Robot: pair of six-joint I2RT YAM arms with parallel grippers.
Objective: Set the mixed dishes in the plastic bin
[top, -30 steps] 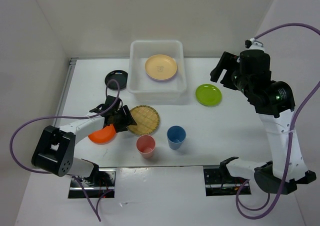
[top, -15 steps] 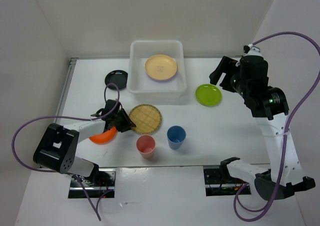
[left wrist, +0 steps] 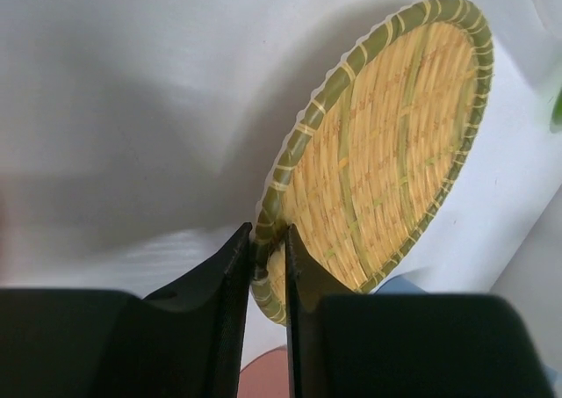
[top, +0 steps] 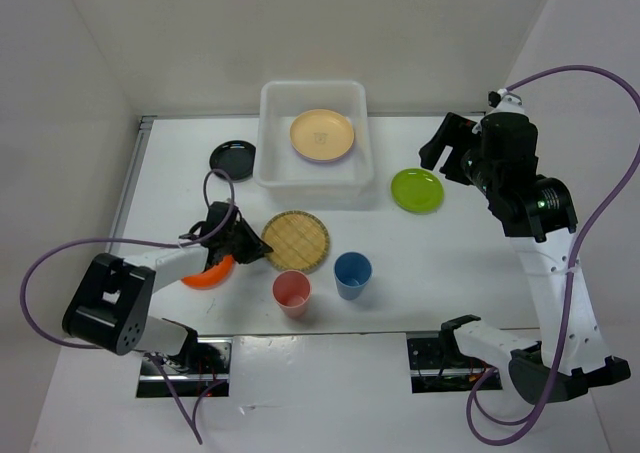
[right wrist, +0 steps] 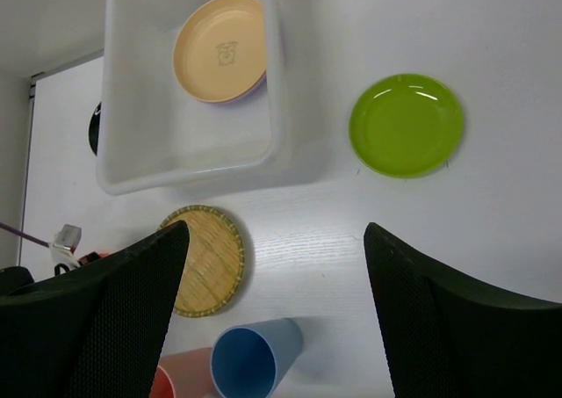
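Left wrist view: the left gripper [left wrist: 268, 240], fingers nearly together, clamps the rim of the yellow lattice plate [left wrist: 386, 152].

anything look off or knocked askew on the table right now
Nothing spilled or broken. The one oddity: the woven plate is pinched by its rim in the left hand, and its shadow in the wrist view suggests it's tipped off the table. The orange plate lies half hidden under that arm.

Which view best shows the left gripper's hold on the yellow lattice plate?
Left wrist: the left gripper pinches the yellow lattice plate at its rim. Top external shows most of the plate, contact hidden; right wrist shows it small, grip unclear.
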